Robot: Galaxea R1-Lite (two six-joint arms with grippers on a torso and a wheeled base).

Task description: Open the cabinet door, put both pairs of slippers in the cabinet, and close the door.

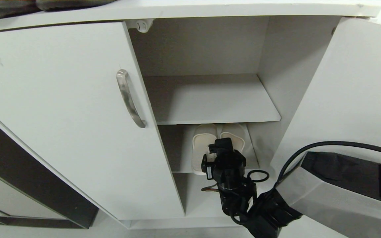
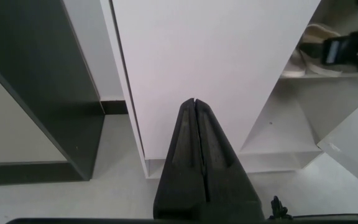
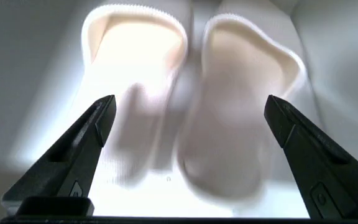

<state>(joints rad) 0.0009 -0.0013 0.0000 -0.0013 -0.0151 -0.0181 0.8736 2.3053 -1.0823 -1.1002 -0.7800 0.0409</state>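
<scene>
The white cabinet's right door (image 1: 352, 92) stands swung open; its left door (image 1: 61, 109) with a metal handle (image 1: 130, 99) is shut. A pair of white slippers (image 1: 207, 142) (image 3: 191, 106) lies side by side on the second shelf down (image 1: 180, 155). My right gripper (image 3: 188, 137) is open just in front of the pair, one finger to each side, touching neither slipper. In the head view the right wrist (image 1: 225, 165) covers the slippers' near ends. My left gripper (image 2: 196, 143) is shut on nothing, low in front of the closed left door (image 2: 210, 62).
The upper shelf (image 1: 210, 99) inside is bare. Dark slippers (image 1: 28, 5) lie on the cabinet top at the left. A dark-framed unit (image 1: 28, 185) stands to the left of the cabinet. My right arm's cable (image 1: 326, 147) loops near the open door.
</scene>
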